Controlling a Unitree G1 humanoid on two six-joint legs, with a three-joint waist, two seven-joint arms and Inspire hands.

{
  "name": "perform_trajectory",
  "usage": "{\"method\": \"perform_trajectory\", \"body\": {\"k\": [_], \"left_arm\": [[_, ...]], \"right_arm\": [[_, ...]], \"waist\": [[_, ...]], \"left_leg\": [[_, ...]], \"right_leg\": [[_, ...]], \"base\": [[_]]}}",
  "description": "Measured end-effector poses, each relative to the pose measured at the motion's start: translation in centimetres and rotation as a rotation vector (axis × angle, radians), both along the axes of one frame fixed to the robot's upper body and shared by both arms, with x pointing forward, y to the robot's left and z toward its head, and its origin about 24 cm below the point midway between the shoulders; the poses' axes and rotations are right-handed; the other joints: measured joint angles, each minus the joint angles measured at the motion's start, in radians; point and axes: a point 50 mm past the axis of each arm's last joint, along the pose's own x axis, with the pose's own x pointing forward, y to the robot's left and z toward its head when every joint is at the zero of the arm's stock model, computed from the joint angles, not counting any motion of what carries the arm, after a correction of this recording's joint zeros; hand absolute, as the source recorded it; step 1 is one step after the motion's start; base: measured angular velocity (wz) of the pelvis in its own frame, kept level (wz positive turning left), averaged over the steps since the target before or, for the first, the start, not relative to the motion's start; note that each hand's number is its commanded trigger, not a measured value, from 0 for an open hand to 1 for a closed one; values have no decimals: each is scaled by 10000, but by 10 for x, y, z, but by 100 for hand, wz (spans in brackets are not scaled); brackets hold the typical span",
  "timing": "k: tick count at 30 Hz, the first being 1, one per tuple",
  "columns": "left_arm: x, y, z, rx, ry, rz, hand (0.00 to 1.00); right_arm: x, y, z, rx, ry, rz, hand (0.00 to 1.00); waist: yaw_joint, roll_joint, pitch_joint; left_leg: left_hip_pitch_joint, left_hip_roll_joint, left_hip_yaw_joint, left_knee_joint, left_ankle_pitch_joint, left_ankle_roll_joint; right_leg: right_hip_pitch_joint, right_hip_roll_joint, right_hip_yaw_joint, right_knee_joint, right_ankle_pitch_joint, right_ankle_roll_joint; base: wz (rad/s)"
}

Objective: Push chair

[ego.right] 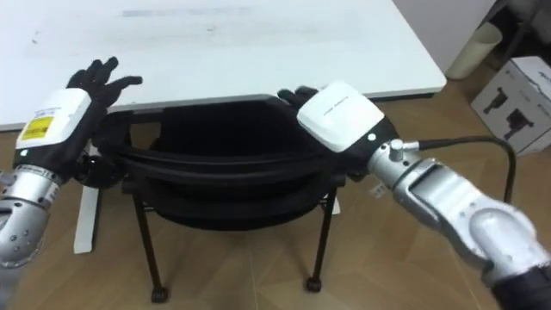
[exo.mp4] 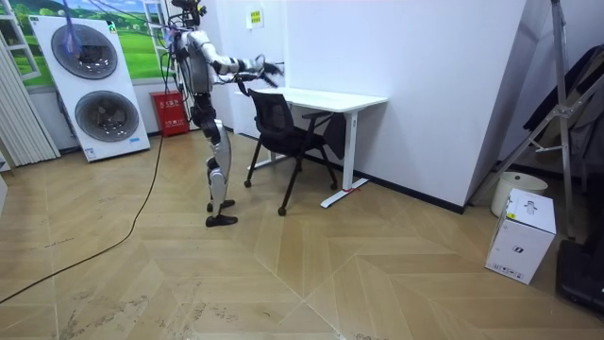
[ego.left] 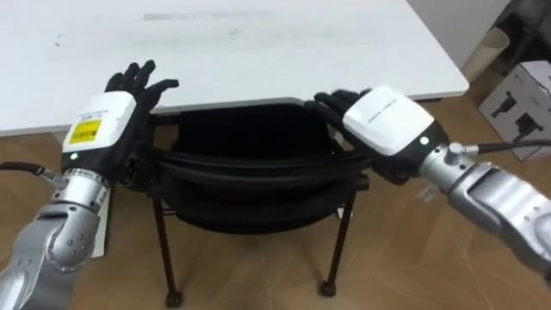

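Chair: one black chair (ego.left: 250, 168), seat facing the white tabletop (ego.left: 258, 52) and partly under it, back to the robot.
Long axis: the backrest runs left to right.
Count: one chair, one tabletop, two hands.
Left hand (ego.left: 108, 120): fingers straight and spread, at the backrest's left end.
Right hand (ego.left: 383, 120): fingers stretched out over the backrest's right end.

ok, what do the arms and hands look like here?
The left hand: black fingers, white back plate with a yellow label and small green light. The right hand: same black and white, no label. Silver forearms; a dark cable runs off the right wrist.
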Motion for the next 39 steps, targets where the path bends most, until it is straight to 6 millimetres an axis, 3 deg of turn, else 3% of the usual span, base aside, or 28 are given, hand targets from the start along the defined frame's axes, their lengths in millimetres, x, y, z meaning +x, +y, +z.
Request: {"method": "perform_trajectory", "body": {"k": [1, 4, 6, 9, 11, 13, 16, 19, 20, 23, 25, 26, 28, 29, 32, 33, 34, 35, 36, 37, 38, 39], "left_arm": [[1, 0, 1, 52, -44, -15, 0], [1, 0, 10, 437, -302, -156, 0], [1, 4, 16, 759, -415, -225, 0], [0, 10, 25, 1210, -688, -414, 0], [-2, 16, 44, 1420, -1545, -306, 0], [-9, 27, 79, 1659, -3611, 254, 0], [-23, 45, 114, 1720, -5960, 966, 0], [-42, 66, 123, 735, -7362, 1963, 0], [-47, 71, 122, 649, -7491, 2193, 0], [-69, 98, 114, 372, -7967, 3666, 0], [-93, 119, 103, -274, -8364, 5164, 0], [-101, 124, 100, -493, -8544, 5597, 0], [-130, 143, 84, -1618, -9203, 7456, 0], [-137, 147, 81, -1924, -9412, 7892, 0], [-176, 172, 51, -3554, -10130, 10721, 0], [-191, 180, 33, -4316, -10205, 12053, 0], [-210, 184, 11, -5006, -10081, 13585, 0], [-219, 185, 0, -5281, -9926, 14315, 0], [-239, 184, -22, -5757, -9480, 15602, 0], [-257, 181, -40, -5985, -8942, 16647, 0], [-268, 179, -50, -6018, -8599, 17194, 0], [-294, 173, -70, -6023, -7718, 18420, 0]], "right_arm": [[5, -6, 27, 712, -1283, -209, 0], [3, -21, 83, 2065, -4178, -247, 0], [-3, -32, 100, 2645, -5347, -208, 0], [-10, -46, 111, 3025, -6273, -174, 0], [-18, -59, 120, 2974, -6949, -309, 0], [-30, -79, 136, 2649, -7787, -736, 0], [-47, -100, 149, 3343, -8303, -879, 0], [-68, -124, 154, 5348, -9192, -981, 0], [-73, -131, 154, 5801, -9416, -1090, 0], [-102, -176, 148, 7736, -10523, -2430, 0], [-131, -212, 133, 9213, -11478, -3875, 0], [-140, -220, 129, 9512, -11770, -4256, 0], [-181, -248, 100, 11129, -12948, -5754, 0], [-191, -255, 89, 11561, -13184, -6245, 0], [-242, -280, 18, 13781, -13697, -9663, 0], [-265, -284, -17, 14678, -13588, -11409, 0], [-289, -284, -50, 15770, -13605, -13143, 0], [-300, -281, -66, 16265, -13651, -13887, 0], [-325, -273, -99, 16937, -13612, -15626, 0], [-356, -261, -134, 17272, -13231, -17767, 0], [-371, -251, -151, 17351, -12926, -18864, 0], [-399, -228, -183, 17528, -12266, -20982, 0]], "waist": [[-56, -12, -8], [28, -99, -72], [69, -102, -74], [-57, -34, -74], [-54, 60, -63], [-167, 225, -146], [-340, 418, -255], [-655, 549, -346], [-695, 574, -348], [-1063, 638, -347], [-1192, 673, -355], [-1222, 694, -345], [-1221, 797, -362], [-1198, 813, -366], [-920, 953, -430], [-883, 985, -462], [-840, 1044, -480], [-826, 1105, -497], [-807, 1176, -513], [-686, 1195, -503], [-645, 1206, -497], [-623, 1222, -491]], "left_leg": [[-7, 5, -62, 10, -1, -4], [-183, 23, -326, 117, -31, -34], [-311, 68, -347, 274, -87, -48], [-508, 77, -453, 497, -172, -40], [-718, 125, -450, 656, -239, -32], [-810, 121, -443, 677, -239, -26], [-235, 124, -297, 370, -241, -22], [279, 135, -20, 79, -238, -29], [354, 145, 55, 42, -240, -32], [389, 133, 234, 47, -265, -56], [389, 142, 332, 27, -304, -79], [387, 144, 363, 30, -315, -81], [333, 177, 519, 55, -405, -82], [320, 186, 551, 63, -427, -84], [398, 198, 772, -127, -461, -80], [405, 176, 767, -166, -465, -74], [438, 167, 791, -207, -475, -62], [456, 162, 784, -217, -494, -59], [493, 152, 762, -219, -518, -52], [529, 152, 760, -227, -548, -61], [536, 149, 752, -222, -582, -69], [552, 200, 699, -115, -668, -94]], "right_leg": [[106, 40, -68, -192, 56, 7], [161, 95, -313, -396, 100, 28], [184, 140, -338, -526, 225, 59], [206, 221, -319, -629, 281, 69], [47, 224, -303, -605, 301, 48], [-34, 211, -281, -602, 328, 47], [327, 187, -33, -618, 319, 78], [653, 176, 141, -649, 266, 146], [662, 188, 241, -655, 263, 142], [692, 234, 447, -800, 276, 90], [611, 312, 658, -802, 273, 84], [605, 311, 683, -803, 273, 84], [534, 366, 786, -837, 271, 83], [494, 368, 821, -831, 270, 83], [420, 381, 1102, -794, 258, 97], [410, 375, 1131, -777, 239, 122], [397, 370, 1177, -766, 231, 134], [415, 367, 1183, -768, 226, 142], [434, 342, 1178, -730, 164, 153], [410, 307, 1188, -594, 45, 149], [420, 274, 1180, -540, -8, 144], [410, 225, 1145, -452, -118, 138]], "base": [[17], [23], [16], [12], [0], [0], [-15], [-24], [-35], [-20], [-21], [-19], [-13], [-22], [-25], [-4], [0], [-3], [0], [0], [5], [11]]}}
